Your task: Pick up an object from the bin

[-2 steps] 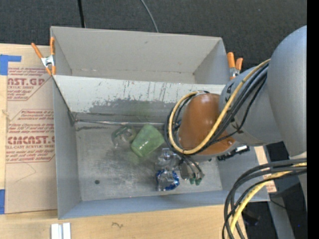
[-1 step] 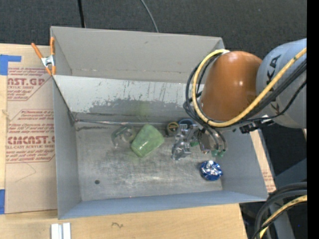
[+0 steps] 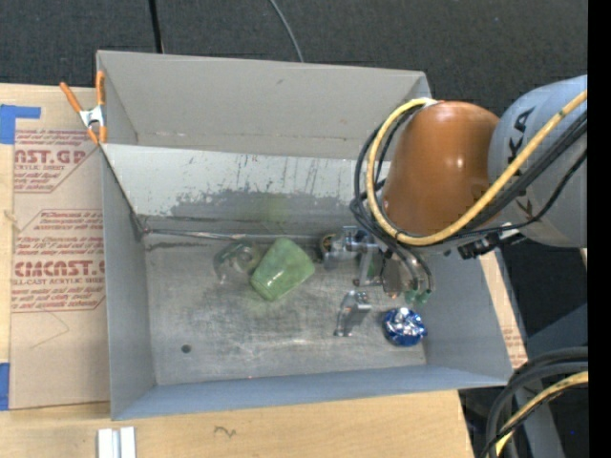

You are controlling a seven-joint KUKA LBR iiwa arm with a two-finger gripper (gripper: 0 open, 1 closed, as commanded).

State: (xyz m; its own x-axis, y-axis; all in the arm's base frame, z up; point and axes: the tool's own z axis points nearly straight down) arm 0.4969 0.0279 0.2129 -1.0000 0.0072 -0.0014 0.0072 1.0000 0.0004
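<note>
The gripper (image 3: 370, 299) hangs low at the right of the bin (image 3: 286, 113), with a blue ball (image 3: 404, 326) just beside it and a green block (image 3: 283, 269) further left. I cannot tell whether it is open or closed. This looks like the approach step; next it must centre over one thing and close.

The block (image 3: 283, 269) is pale green, the ball (image 3: 404, 326) blue with white flecks, the bin (image 3: 191, 351) grey.

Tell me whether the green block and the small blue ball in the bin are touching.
Apart. The camera view shows bare floor of the bin between the green block and the blue ball further right.
</note>
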